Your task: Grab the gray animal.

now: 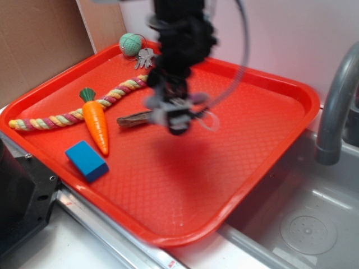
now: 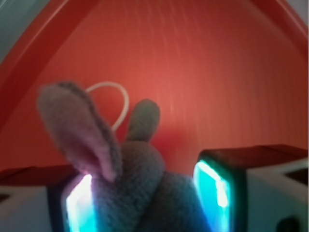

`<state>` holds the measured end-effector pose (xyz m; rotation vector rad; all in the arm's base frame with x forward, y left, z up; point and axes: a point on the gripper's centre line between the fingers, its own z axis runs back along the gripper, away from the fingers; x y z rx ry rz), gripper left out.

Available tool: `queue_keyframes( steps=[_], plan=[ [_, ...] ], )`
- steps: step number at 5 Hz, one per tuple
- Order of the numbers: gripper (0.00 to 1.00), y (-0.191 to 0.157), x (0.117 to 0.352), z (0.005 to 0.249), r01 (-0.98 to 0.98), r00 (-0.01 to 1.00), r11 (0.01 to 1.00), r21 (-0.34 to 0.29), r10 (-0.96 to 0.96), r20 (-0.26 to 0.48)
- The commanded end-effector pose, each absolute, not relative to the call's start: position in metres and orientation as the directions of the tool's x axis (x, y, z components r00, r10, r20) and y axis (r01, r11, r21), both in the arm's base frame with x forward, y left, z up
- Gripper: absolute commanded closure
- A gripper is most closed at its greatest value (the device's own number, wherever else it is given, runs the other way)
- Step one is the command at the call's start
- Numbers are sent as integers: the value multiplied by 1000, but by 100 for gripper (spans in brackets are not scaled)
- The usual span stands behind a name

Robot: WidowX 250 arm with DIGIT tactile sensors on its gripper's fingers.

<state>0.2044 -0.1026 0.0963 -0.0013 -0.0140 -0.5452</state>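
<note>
The gray animal [image 2: 145,188] is a small plush with pinkish ears and a thin white string loop [image 2: 116,92]. It fills the space between my gripper's [image 2: 147,193] glowing pads, and the gripper is shut on it. In the exterior view the gripper [image 1: 174,112] is blurred and hangs above the middle of the red tray [image 1: 224,185]. The gray animal [image 1: 162,109] is in it, and a dark shadow lies on the tray below. The toy's lower body is hidden.
An orange carrot [image 1: 95,126], a braided rope [image 1: 67,116], a blue block [image 1: 86,161], a brown stick [image 1: 134,119], a green ball [image 1: 131,43] and keys [image 1: 145,57] lie on the tray's left and back. A sink [image 1: 303,218] and faucet [image 1: 336,101] are at right.
</note>
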Motion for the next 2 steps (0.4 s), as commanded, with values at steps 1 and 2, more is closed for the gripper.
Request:
queue_keyframes(
  steps=[1, 2],
  plan=[
    [100, -107, 179, 194, 43, 995, 997, -60, -37, 98],
    [100, -100, 190, 223, -179, 983, 984, 21, 179, 36]
  ],
)
